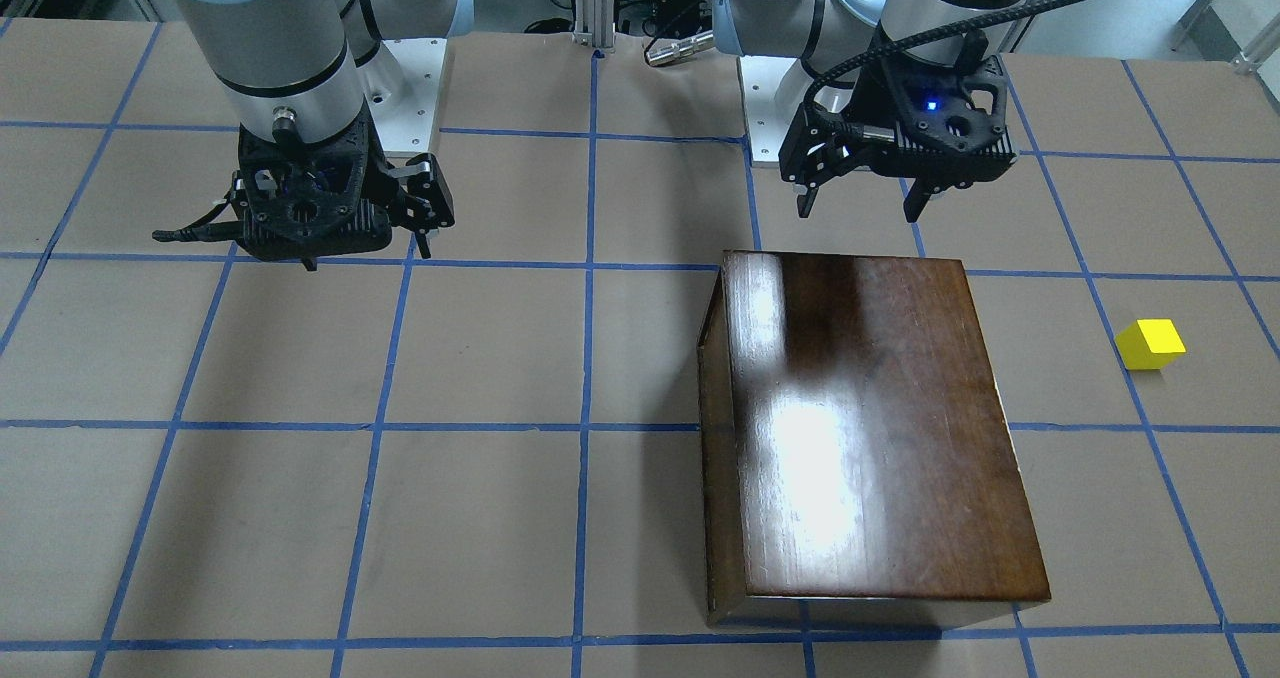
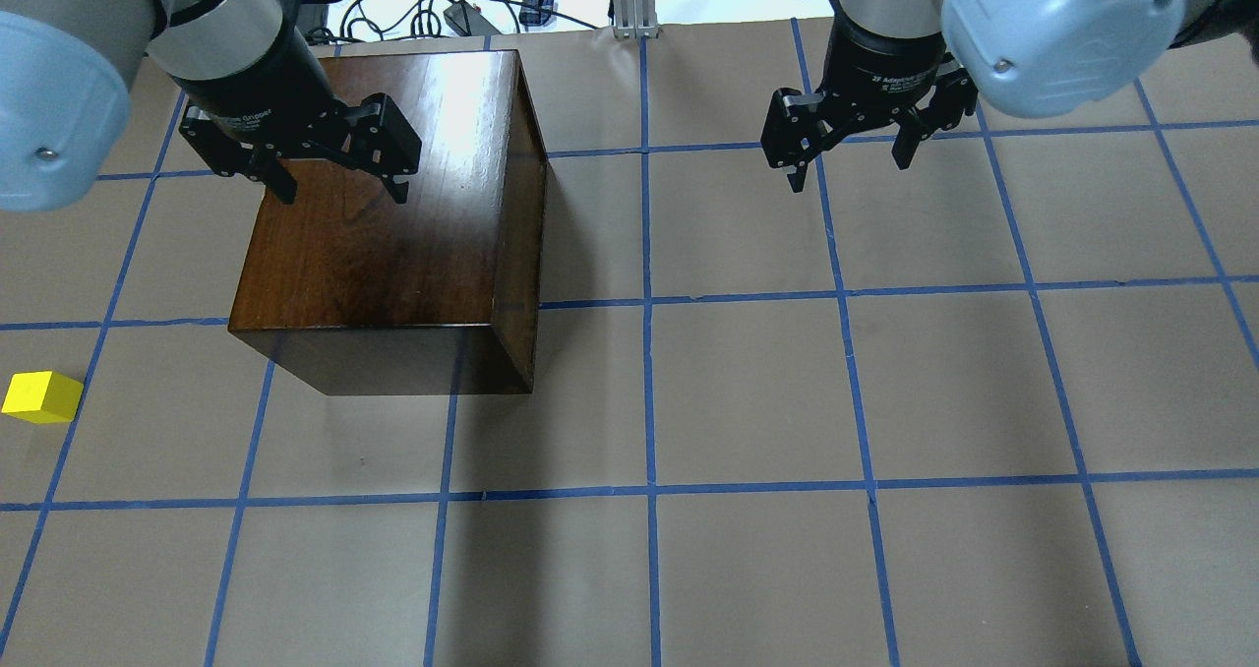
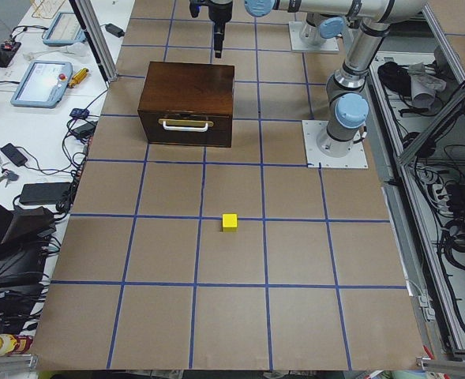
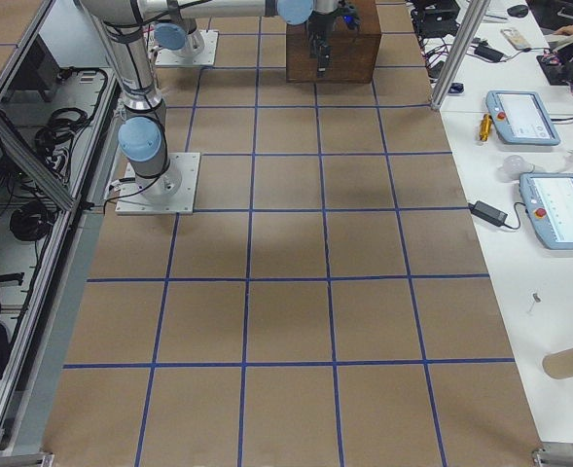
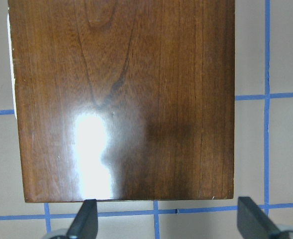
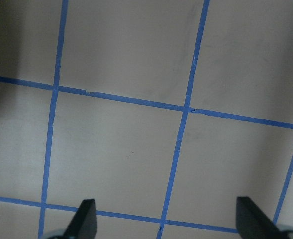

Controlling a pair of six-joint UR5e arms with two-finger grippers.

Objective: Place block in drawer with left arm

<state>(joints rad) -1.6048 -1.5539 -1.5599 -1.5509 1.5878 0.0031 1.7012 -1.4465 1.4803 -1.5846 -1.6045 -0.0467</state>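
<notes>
Hovering above the glossy dark cabinet (image 2: 393, 244), the left arm (image 2: 187, 18) carries its left fingers (image 2: 279, 181) spread wide and released, with nothing between them and clear of the wood. In the overhead view they show over the 11 o'clock part of the cabinet top. In the front-facing view they hang at the cabinet's 12 o'clock, a blue light glowing on the housing above them. The left wrist view looks straight down on the cabinet top, with one fingertip at each lower corner of the picture, about 7 and 5 o'clock, just beside the top's nearest edge.

The block (image 2: 41, 396) lies on the desk (image 2: 748, 401) at about 8 o'clock from the cabinet in the overhead view. It is well apart from the cabinet and from both sets of fingers, and nothing touches it. In the left-end view it sits at roughly 6 o'clock from the cabinet, toward the camera.

That same view shows the drawer (image 3: 161, 136) flush with the cabinet face, its pale pull (image 3: 186, 124) lying across the front.

The right fingers (image 2: 793, 160) are likewise released and empty, raised over bare desk at 2 o'clock from the cabinet in the overhead view, well apart from it. The right wrist view shows only desk and blue tape lines (image 6: 186, 109) between the fingertips.
</notes>
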